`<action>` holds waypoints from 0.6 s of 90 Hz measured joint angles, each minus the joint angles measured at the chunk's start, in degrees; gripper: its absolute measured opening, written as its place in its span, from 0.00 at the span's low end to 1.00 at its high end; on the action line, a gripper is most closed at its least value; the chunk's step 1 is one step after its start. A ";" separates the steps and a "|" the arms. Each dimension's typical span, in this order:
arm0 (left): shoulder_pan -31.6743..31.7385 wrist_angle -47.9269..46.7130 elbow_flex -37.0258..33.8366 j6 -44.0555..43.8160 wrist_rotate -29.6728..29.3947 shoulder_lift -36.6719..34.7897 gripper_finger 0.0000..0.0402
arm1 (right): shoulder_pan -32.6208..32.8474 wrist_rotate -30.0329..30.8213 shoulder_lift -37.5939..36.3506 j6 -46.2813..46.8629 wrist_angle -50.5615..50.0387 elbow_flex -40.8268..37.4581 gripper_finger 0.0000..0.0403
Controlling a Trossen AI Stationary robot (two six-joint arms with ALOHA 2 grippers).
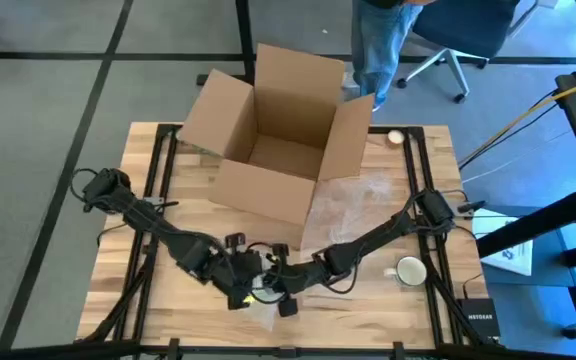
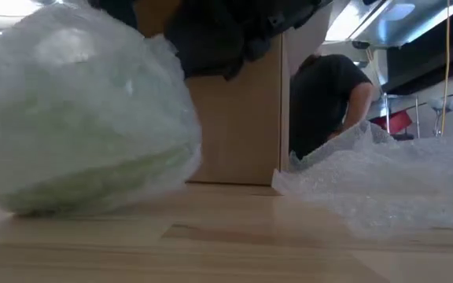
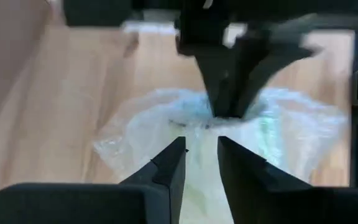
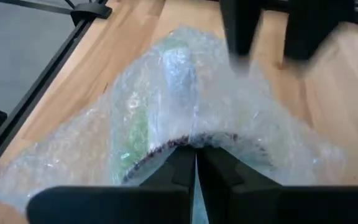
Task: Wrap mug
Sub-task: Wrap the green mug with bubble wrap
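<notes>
wrapping mug (image 4: 143,134) in bubble wrap (image 4: 185,81)
right gripper (image 4: 196,163) pinching wrap; left gripper (image 3: 201,163) parted, empty. slippery, fragile; hold gathered folds.

— What is the table (image 1: 158,300) made of?

— Pale wood in planks, smooth, with a soft sheen. Its frame is dark metal.

— And the wrap (image 4: 185,112) in the middle of the right wrist view?

— Clear plastic bubble wrap (image 2: 77,118), glossy and bumpy, with something green showing through it. A second sheet (image 1: 363,200) lies right of centre in the high view.

— The box (image 1: 273,130)?

— Brown cardboard, matt. The white mug (image 1: 410,270) at the lower right looks glossy, like ceramic.
</notes>
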 joint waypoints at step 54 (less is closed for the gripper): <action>-12.91 11.92 -16.40 -21.25 -4.43 -0.22 0.19 | 0.00 0.02 -0.13 0.44 -0.76 0.08 0.00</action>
